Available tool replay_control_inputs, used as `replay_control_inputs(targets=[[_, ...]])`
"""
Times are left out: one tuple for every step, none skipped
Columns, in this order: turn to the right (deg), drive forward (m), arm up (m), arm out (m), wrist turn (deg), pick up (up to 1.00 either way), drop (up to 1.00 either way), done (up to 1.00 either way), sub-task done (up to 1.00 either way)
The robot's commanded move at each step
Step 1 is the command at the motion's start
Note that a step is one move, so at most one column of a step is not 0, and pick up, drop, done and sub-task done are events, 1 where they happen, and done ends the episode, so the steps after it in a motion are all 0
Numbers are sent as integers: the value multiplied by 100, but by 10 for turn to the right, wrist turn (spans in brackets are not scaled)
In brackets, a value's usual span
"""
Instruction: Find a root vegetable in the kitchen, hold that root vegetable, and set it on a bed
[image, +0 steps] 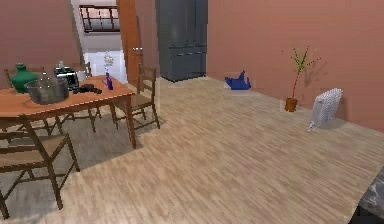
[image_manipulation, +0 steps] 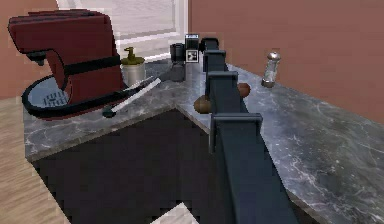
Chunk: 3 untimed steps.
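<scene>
Wooden table (image: 98, 101), chairs (image: 148, 92), grey fridge (image: 182, 38), potted plant (image: 296, 76)

The grey stone counter (image_manipulation: 320, 130) carries a red coffee machine (image_manipulation: 70, 60), a bottle (image_manipulation: 131, 68) beside it, a long utensil (image_manipulation: 135, 97) lying in front, a shaker (image_manipulation: 270, 68) near the wall, and two brown lumps (image_manipulation: 203, 103), perhaps potatoes. The wooden table (image: 85, 102) bears a pot (image: 46, 90), a green vase (image: 20, 77) and a small purple bottle (image: 109, 81). On the plank floor (image: 220, 150) stand chairs (image: 147, 95), a potted plant (image: 295, 80) and a white object (image: 325, 107).
</scene>
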Motion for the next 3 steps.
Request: replay_control_inputs(targets=[[0,0,0,0,450,0,0,0,0],[0,0,0,0,450,0,0,0,0],[0,0,0,0,210,0,0,0,0]])
